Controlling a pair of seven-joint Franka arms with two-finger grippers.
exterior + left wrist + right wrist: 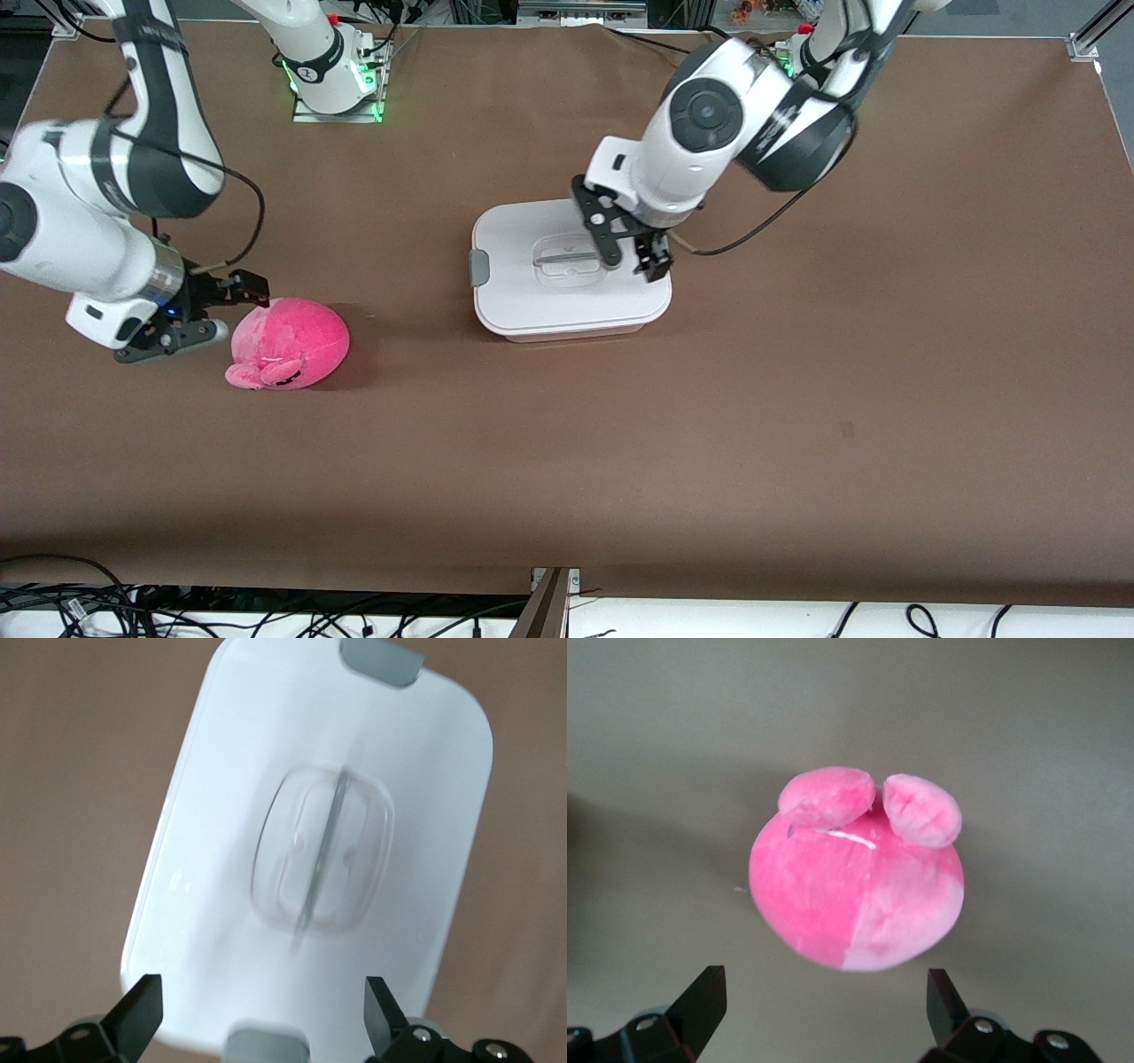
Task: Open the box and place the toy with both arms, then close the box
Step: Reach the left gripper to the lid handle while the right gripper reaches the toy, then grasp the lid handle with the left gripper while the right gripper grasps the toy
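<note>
Left pincer (631,252) hangs spread wide over the box (567,306), above the lid's end toward the left arm's end of the surface, gripping nothing. In its wrist view the two black fingertips (142,1005) flank the lid's near edge, with one grey clip (266,1043) showing between them and the other clip (379,657) at the lid's opposite end. The lid is on, flat and white, its recessed handle (569,260) sitting in the middle just beside the pincer.

Right pincer (221,310) is well above the surface (620,443), also released, fingers apart and holding nothing, above the toy (292,341) on the side toward the right arm's end. No fingertip touches the plush. Its wrist view shows the pink ball (855,881) centred ahead of the spread fingers (700,997), two small pink lobes on one end and a paler patch on one side.

The toy lies on the surface well apart from the box, slightly nearer the front camera.
</note>
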